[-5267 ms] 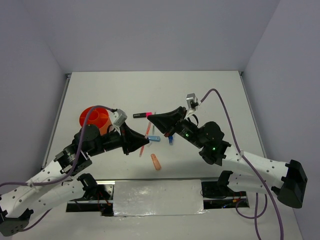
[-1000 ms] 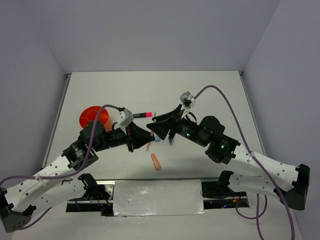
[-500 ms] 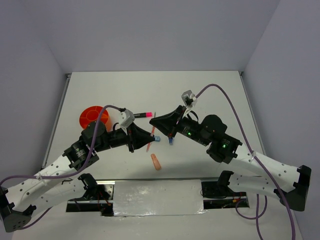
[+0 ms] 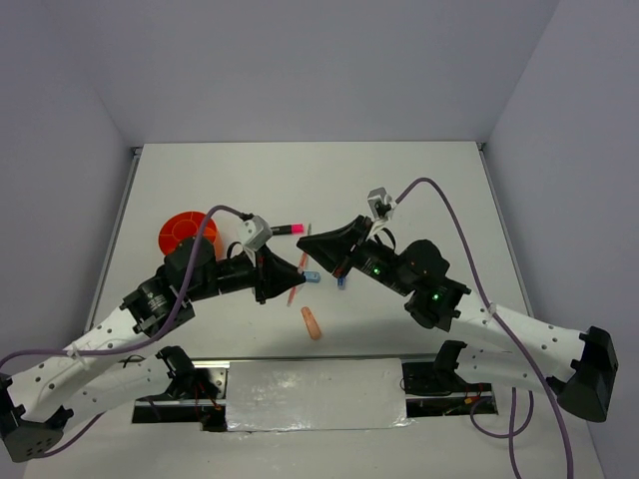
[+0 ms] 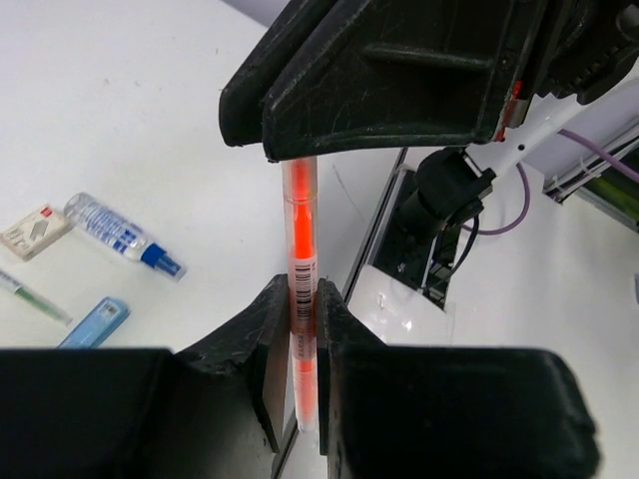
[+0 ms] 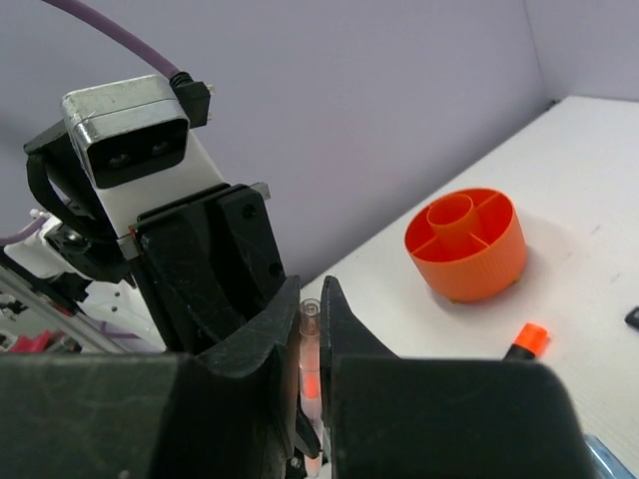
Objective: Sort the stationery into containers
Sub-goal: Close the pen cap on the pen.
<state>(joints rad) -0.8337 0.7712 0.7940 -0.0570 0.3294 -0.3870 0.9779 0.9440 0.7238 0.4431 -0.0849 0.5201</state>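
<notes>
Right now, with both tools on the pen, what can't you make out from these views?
- Orange pen: in the left wrist view its far end is hidden inside the right tool.
- Tub: the right wrist view is too shallow to see into the compartments, and overhead it is too small.
- Highlighter: in the right wrist view only the cap end shows; the right tool hides the rest.

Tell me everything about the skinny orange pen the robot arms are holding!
The thin orange pen has a see-through plastic barrel with a bright orange core and a small barcode strip along it. It is straight and looks whole. It hangs in the air above the white table, bridging the two arms. The left gripper pinches one end, and the right gripper is closed on the other, clear-tipped end. Nothing else touches it.
</notes>
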